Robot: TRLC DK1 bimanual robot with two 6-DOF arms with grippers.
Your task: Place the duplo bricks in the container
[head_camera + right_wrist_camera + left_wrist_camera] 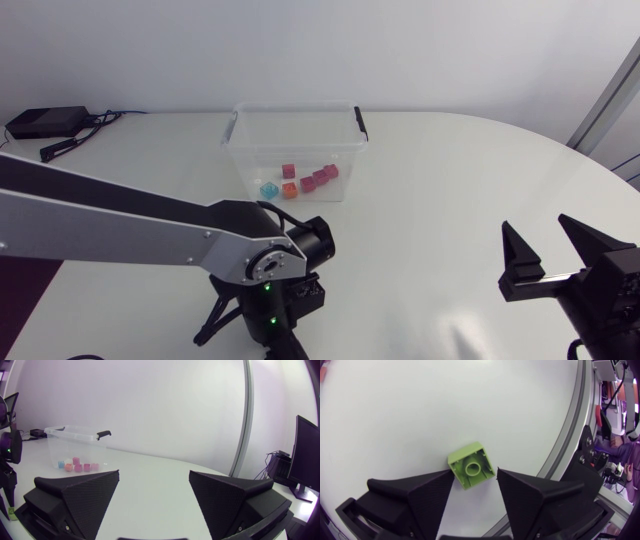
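A lime green duplo brick [470, 465] lies on the white table with its hollow underside up. My left gripper [475, 474] points straight down over it, near the table's front edge. Its fingers are open, with one tip close to each side of the brick's near half. In the head view my left arm's wrist [272, 290] hides both the brick and the fingers. The clear container [295, 112] stands at the back middle and holds several small bricks: red [288, 171], pink [320, 178], orange [289, 190] and blue [268, 189]. My right gripper [537, 232] hovers open and empty at the front right.
A black box with cables [45, 122] lies at the back left corner. The table's rounded edge [565, 435] runs close beside the left gripper. In the right wrist view the container [75, 442] stands far ahead, past bare white tabletop.
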